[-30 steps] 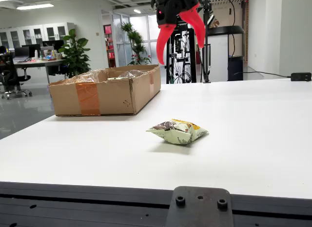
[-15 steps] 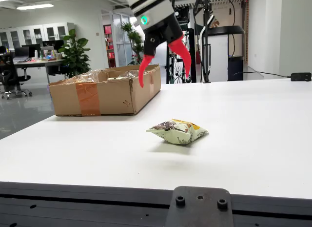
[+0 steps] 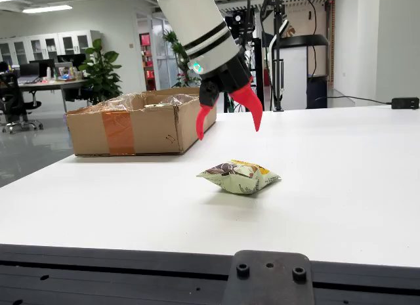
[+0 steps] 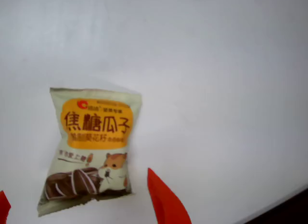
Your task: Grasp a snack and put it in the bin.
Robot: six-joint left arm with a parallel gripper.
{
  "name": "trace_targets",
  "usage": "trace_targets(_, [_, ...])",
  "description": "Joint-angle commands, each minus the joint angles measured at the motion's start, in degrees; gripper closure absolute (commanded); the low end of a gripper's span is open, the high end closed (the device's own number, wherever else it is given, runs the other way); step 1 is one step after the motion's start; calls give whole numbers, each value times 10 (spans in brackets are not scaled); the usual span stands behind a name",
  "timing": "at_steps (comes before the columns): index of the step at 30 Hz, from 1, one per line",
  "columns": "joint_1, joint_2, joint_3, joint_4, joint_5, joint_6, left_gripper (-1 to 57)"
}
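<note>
- Snack bag [image 3: 239, 177] sits flat on your white table [image 3: 341, 180], nearest to the fixed camera, a pale green puffed pouch with brown and yellow print, nothing touching it.
- From the view riding on the gripper you look straight down on that same snack bag [image 4: 90, 149]: orange label panel with dark characters up top, a cartoon hamster near the bottom, and bare table [image 4: 216, 65] all around it.
- Your red fingertips [image 4: 166, 201] poke in at the lower edge of that view, one just right of the bag's bottom corner, the other only a sliver at the far left edge, so the bag lies between them in the picture.
- Your gripper [image 3: 227, 124] hangs in the air above and a little behind the bag, jaws spread wide, holding nothing, red fingers pointing down.
- Behind and to the left in the fixed view, the cardboard bin [image 3: 141, 121] rests on the table's far corner, top open, orange tape across its front, well apart from the bag.
</note>
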State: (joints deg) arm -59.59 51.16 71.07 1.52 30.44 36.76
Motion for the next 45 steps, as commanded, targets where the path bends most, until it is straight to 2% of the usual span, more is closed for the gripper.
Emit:
trace_targets(1, [-6, 17, -7, 1, -13, 5, 24])
trace_targets(13, [-22, 63, -10, -1, -44, 11, 24])
trace_targets(38, [-7, 103, -11, -2, -101, 11, 36])
trace_targets(45, [-14, 111, -11, -4, -109, 11, 66])
